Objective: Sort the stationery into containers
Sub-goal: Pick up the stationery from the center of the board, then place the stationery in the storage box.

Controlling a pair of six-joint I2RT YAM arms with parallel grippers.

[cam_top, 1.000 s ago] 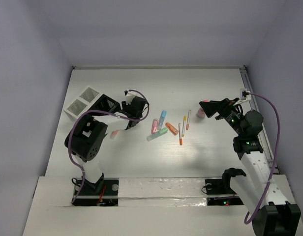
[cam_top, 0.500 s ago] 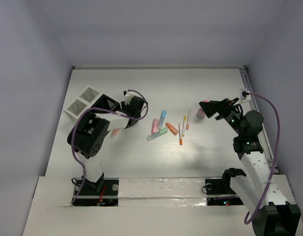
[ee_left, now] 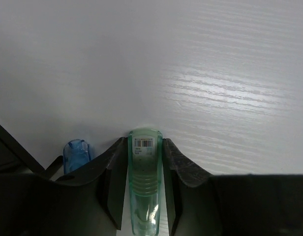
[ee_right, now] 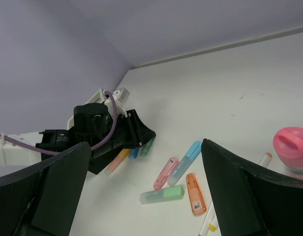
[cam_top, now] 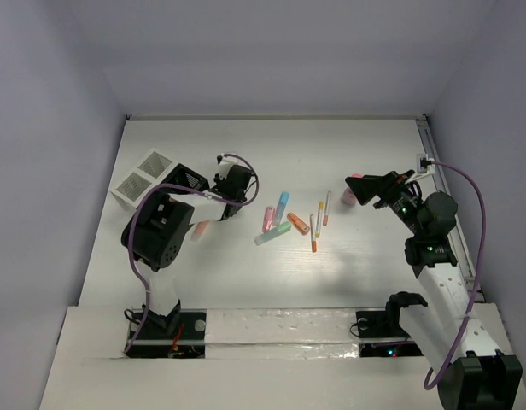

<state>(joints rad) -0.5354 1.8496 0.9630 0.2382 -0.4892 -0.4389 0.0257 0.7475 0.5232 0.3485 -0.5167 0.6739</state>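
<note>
The white table (cam_top: 348, 282) carries everything. The left arm (cam_top: 159, 241) curls in at the near side of the black and white slotted organiser (cam_top: 188, 179), and the right arm (cam_top: 429, 231) reaches in from well to the organiser's right. Two white mesh compartments make up the organiser's left part.

The pink cup (ee_right: 294, 143) sits far to the organiser's right, close by the right gripper (cam_top: 365, 188), whose fingers (ee_right: 58, 182) are spread wide with nothing between them. The left gripper (ee_left: 144, 143), just right of the organiser, is pinching a green marker (ee_left: 144, 196) (its barcode label faces the wrist camera).

A blue marker (ee_left: 74, 155) lies just beside one finger; whether it touches the organiser cannot be told. A peach marker (cam_top: 199, 229) lies near the organiser's near side.

Further right of the organiser lies a loose cluster:
- second green marker (ee_right: 161, 194)
- light blue marker (ee_right: 187, 158)
- pink marker (ee_right: 165, 173)
- orange marker (ee_right: 193, 187)
- three thin white pens (cam_top: 314, 229)
</note>
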